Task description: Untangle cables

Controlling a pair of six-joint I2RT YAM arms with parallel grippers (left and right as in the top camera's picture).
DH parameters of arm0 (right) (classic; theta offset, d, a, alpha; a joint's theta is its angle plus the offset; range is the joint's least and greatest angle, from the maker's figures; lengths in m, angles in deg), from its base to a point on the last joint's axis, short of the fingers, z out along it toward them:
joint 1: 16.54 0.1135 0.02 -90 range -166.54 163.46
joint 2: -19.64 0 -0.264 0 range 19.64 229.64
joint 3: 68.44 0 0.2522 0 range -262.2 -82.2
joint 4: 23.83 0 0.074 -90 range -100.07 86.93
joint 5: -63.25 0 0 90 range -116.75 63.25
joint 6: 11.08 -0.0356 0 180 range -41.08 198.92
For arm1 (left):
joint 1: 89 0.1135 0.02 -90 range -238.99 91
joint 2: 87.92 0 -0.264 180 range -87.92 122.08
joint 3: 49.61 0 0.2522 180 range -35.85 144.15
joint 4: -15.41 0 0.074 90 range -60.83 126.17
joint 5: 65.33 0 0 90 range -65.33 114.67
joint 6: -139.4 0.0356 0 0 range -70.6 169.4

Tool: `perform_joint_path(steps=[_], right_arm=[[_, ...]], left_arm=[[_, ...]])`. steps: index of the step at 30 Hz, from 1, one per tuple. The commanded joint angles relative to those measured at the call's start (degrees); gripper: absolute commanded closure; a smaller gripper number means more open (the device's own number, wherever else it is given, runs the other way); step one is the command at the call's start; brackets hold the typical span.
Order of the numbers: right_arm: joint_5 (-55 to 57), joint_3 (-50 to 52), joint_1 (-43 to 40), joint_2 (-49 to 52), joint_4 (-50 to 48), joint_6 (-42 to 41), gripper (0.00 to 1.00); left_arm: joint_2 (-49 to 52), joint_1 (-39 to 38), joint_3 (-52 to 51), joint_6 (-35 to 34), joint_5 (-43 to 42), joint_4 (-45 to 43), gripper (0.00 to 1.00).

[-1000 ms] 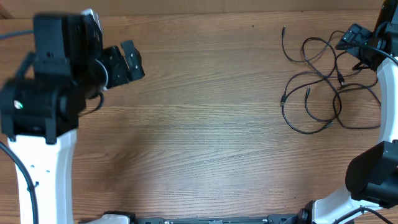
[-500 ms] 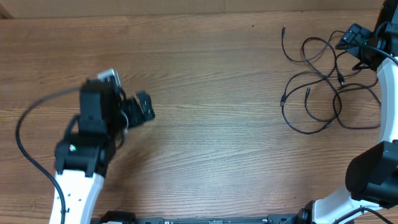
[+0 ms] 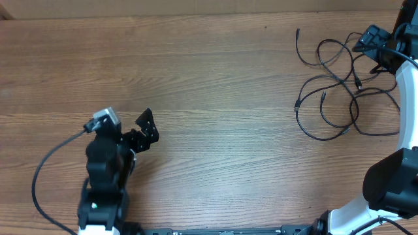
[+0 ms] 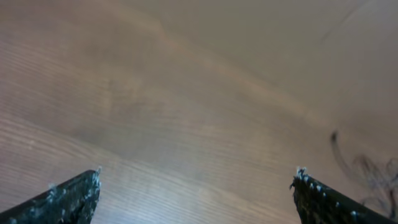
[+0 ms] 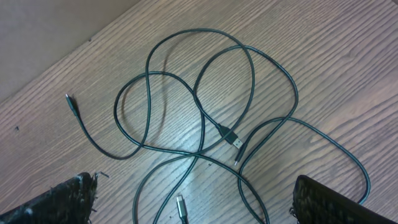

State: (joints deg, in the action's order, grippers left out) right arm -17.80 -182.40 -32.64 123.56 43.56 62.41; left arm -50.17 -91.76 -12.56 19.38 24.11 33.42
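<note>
Several thin black cables (image 3: 339, 79) lie in overlapping loops at the table's far right. In the right wrist view the cables (image 5: 229, 132) cross each other, and silvery plug tips show among them. My right gripper (image 3: 369, 40) is open and empty at the tangle's far right edge, its fingers (image 5: 196, 199) spread above the strands and touching none. My left gripper (image 3: 147, 127) is open and empty over bare wood at the lower left, far from the cables. In the left wrist view its fingers (image 4: 196, 186) frame bare table, with the cables (image 4: 367, 171) a faint blur in the distance.
The wooden table (image 3: 222, 98) spans the whole view. The right arm's white link and black base (image 3: 392, 183) stand at the right edge, just below the tangle. The left arm's own thicker black cable (image 3: 46, 170) loops at the lower left.
My left arm has swung from the far left corner down toward the front edge, its gripper still open. The right gripper and the cables have not moved.
</note>
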Motion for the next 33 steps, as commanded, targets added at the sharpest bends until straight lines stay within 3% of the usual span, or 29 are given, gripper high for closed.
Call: perform_joint_path(steps=[1, 12, 25, 28, 33], right_arm=[[-0.07, -1.01, -0.11, 0.15, -0.15, -0.2, 0.0], [-0.07, -1.01, -0.11, 0.15, -0.15, -0.2, 0.0], [-0.07, -1.01, -0.11, 0.15, -0.17, -0.2, 0.0], [-0.07, -1.01, -0.11, 0.15, -0.17, -0.2, 0.0], [-0.07, -1.01, -0.11, 0.15, -0.15, -0.2, 0.0]], left_arm=[[-4.61, 0.5, -6.36, -0.46, 0.52, -7.08, 0.0], [-17.07, 0.5, -23.15, -0.46, 0.61, -27.04, 0.01], [-34.34, 0.61, -23.02, 2.43, 4.17, 0.31, 0.0], [-37.48, 0.61, -23.02, 10.1, 3.8, -0.02, 0.01], [-37.59, 0.9, -23.02, 14.25, 3.45, 0.04, 0.0]])
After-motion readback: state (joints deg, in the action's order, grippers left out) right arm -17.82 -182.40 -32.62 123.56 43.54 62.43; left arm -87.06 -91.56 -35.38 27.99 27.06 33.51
